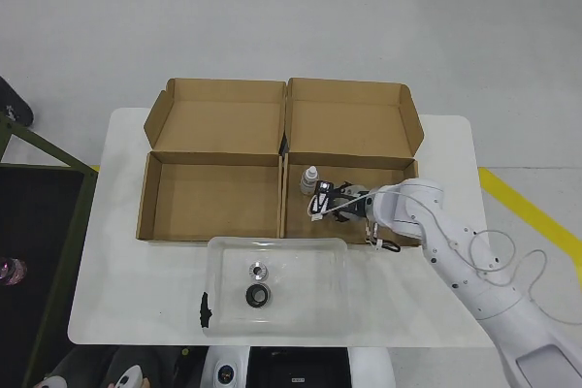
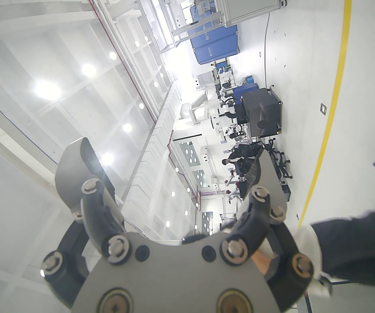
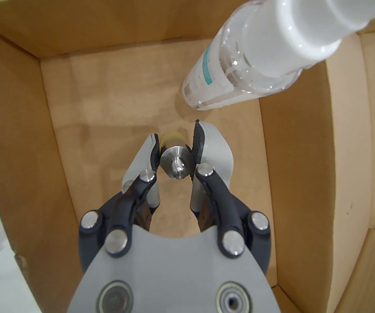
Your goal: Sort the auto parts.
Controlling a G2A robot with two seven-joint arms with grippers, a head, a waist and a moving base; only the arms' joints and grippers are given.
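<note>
The right gripper [image 3: 176,139] sits inside the right-hand cardboard box [image 1: 359,173], its fingers [image 3: 203,138] narrowed around a small metal cylinder [image 3: 176,161]. The cylinder's long axis runs in line with the fingers. Its stepped, stubby end points back toward the wrist and the other end points at the box floor. That far end looks brass-coloured, though little of it can be seen. I cannot tell whether it touches the cardboard.

Just beside the gripper a clear bottle [image 3: 239,66] with a white cap stands upright near the box's back corner. The left-hand box [image 1: 213,199] adjoins this one on the white table [image 1: 126,242].

In front of both boxes is a clear plastic bin [image 1: 223,254] holding a silver round part [image 1: 258,272] and a black ring [image 1: 258,294], close together but apart.

The left gripper [image 2: 167,164] points out across the room, tilted slightly up, fingers spread wide, with nothing between them.
</note>
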